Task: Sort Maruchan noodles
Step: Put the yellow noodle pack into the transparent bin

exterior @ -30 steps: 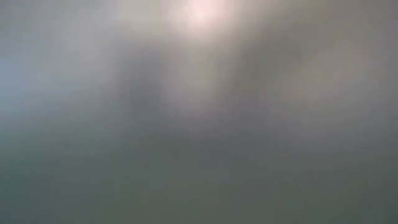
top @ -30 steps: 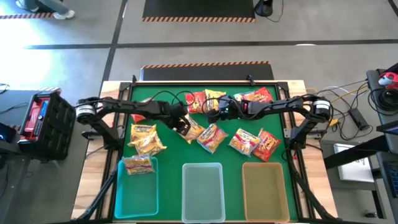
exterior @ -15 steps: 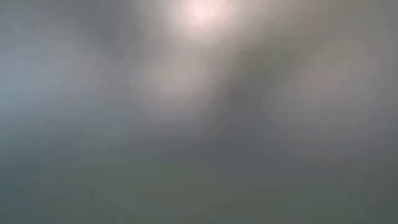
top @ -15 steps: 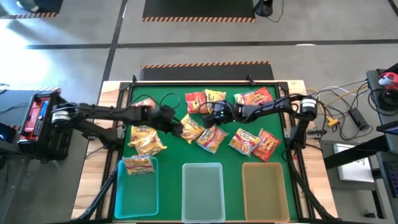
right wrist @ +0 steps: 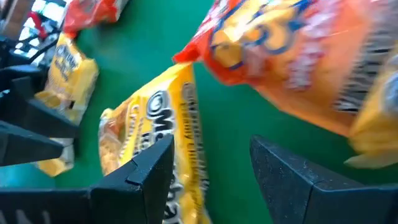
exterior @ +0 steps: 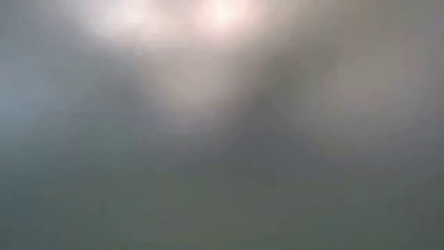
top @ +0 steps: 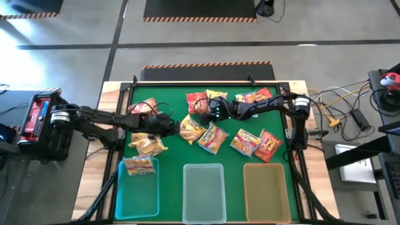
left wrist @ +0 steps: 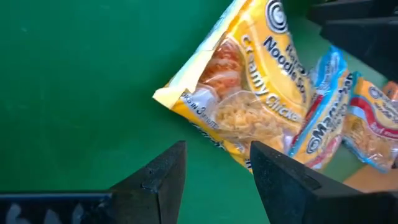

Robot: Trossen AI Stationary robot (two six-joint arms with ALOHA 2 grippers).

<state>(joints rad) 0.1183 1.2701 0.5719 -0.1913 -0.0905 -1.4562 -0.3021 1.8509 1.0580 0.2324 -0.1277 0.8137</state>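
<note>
Several Maruchan noodle packets lie flat on the green mat, printed yellow, orange or red. My left gripper (top: pixel 170 125) (left wrist: pixel 214 158) stands open just left of a yellow packet (top: pixel 190 129) (left wrist: pixel 242 93), whose near edge lies right before the fingertips. Whether a finger touches it, I cannot tell. My right gripper (top: pixel 208 109) (right wrist: pixel 211 152) hangs open and low between a red packet (top: pixel 197 100) (right wrist: pixel 298 56) and that same yellow packet (right wrist: pixel 155 143). One yellow packet (top: pixel 139 164) lies in the left bin (top: pixel 123 194).
Three bins stand along the near edge: the bluish left one, a clear middle one (top: pixel 204 190) and an amber right one (top: pixel 267 190). A heap of yellow packets (top: pixel 147 142) lies near the left arm. More packets (top: pixel 256 142) lie at the right. The low view shows only blur.
My left gripper has drawn back toward the table's left edge, away from the yellow packet, and rolled about its own pointing line. My right gripper has gone toward the table's left edge and sunk lower over the packets. Both have stayed open.
</note>
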